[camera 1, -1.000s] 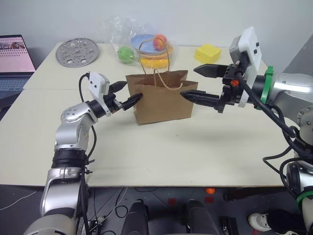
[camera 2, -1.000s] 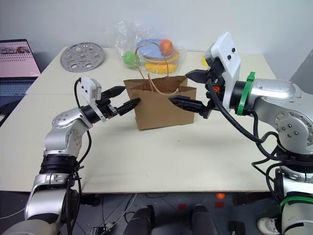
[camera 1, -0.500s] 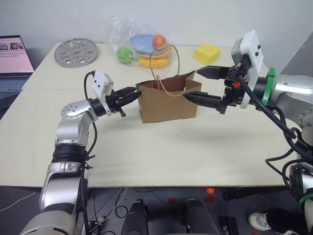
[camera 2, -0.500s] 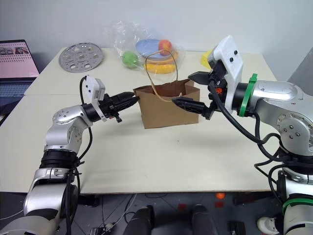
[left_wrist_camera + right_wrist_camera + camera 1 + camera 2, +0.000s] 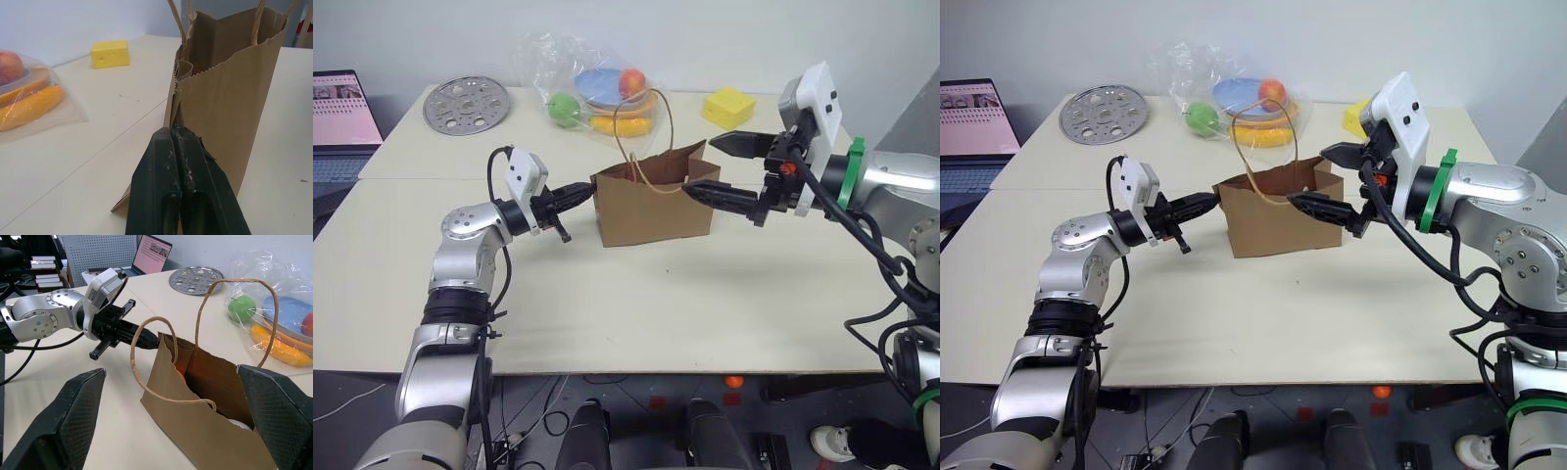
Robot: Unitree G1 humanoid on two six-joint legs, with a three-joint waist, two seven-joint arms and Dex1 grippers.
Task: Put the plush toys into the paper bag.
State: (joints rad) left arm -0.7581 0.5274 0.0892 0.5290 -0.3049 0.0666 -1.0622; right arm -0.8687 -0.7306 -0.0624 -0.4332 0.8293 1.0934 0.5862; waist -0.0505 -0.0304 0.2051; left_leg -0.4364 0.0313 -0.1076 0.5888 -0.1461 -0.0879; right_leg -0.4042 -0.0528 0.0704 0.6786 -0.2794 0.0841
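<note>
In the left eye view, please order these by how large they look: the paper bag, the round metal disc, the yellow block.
1. The paper bag, clearly largest.
2. The round metal disc.
3. The yellow block, smallest.
The disc and block lie farther from the camera, so they may look reduced.

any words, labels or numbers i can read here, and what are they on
None can be read.
Laptop screen: a pink page with small pictures, any text too small to read.
Paper bag: plain brown, no print.
Yellow block: no marks.
Round metal disc: holes only, no lettering.
</note>
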